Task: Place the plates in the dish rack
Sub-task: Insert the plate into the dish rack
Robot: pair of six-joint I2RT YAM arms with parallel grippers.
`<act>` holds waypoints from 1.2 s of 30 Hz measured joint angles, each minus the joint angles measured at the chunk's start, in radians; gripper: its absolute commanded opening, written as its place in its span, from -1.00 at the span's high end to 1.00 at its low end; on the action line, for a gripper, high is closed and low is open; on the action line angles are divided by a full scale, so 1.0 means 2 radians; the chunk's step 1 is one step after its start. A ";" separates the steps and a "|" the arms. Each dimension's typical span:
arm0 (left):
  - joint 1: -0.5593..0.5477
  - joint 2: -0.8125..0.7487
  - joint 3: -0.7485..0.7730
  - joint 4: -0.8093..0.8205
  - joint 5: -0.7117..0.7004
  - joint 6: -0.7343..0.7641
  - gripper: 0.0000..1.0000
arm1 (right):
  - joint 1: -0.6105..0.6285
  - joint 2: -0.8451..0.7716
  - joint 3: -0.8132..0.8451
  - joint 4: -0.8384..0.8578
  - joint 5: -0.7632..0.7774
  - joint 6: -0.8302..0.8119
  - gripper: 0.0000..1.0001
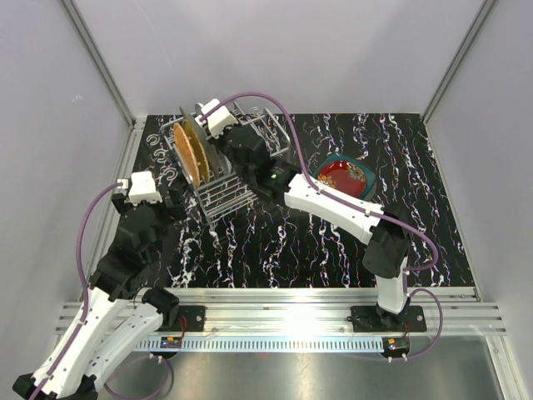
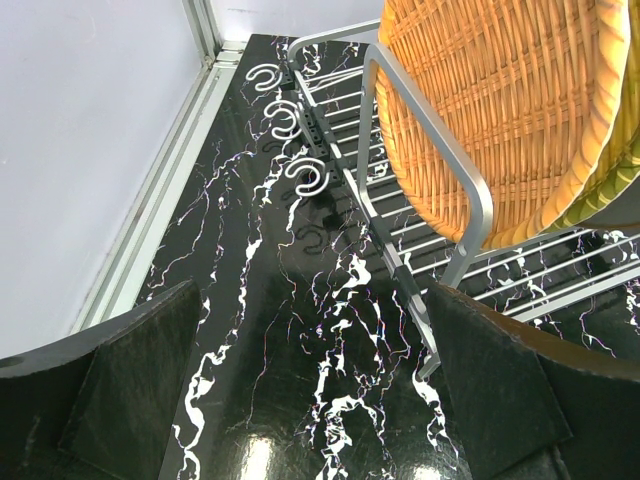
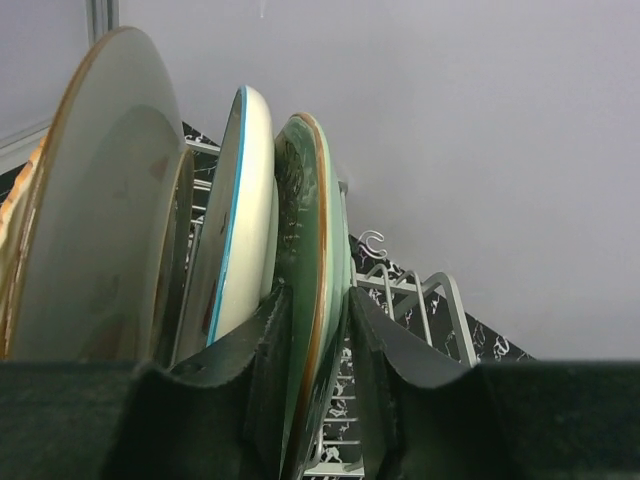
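The dish rack (image 1: pixel 279 133) stands at the back left of the table. An orange woven plate (image 1: pixel 190 150) stands upright in its left end and fills the upper right of the left wrist view (image 2: pixel 490 100). My right gripper (image 1: pixel 225 154) reaches into the rack. In the right wrist view it (image 3: pixel 318 330) is opening around the edge of an upright pale green plate (image 3: pixel 312 220) with a brown rim. A cream plate with a blue rim (image 3: pixel 240 220) and a grey plate (image 3: pixel 100 200) stand beside it. My left gripper (image 2: pixel 320 400) is open and empty, beside the rack's near-left corner.
A red patterned plate (image 1: pixel 343 173) lies on a dark teal plate (image 1: pixel 365 190) on the table right of the rack. White hooks (image 2: pixel 305 175) hang on the rack's left side. The rack's rail (image 2: pixel 470 200) is close to my left gripper. White walls enclose the table.
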 measured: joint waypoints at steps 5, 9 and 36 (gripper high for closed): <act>0.000 0.000 0.000 0.000 0.001 0.000 -0.98 | 0.000 0.000 0.000 -0.017 -0.001 0.009 0.16; 0.000 0.000 0.000 0.000 0.002 0.000 -0.98 | 0.000 -0.001 0.000 -0.029 -0.001 0.013 0.07; 0.000 0.000 0.000 0.000 0.001 0.000 -0.98 | 0.000 -0.193 -0.110 -0.080 -0.001 0.067 -0.03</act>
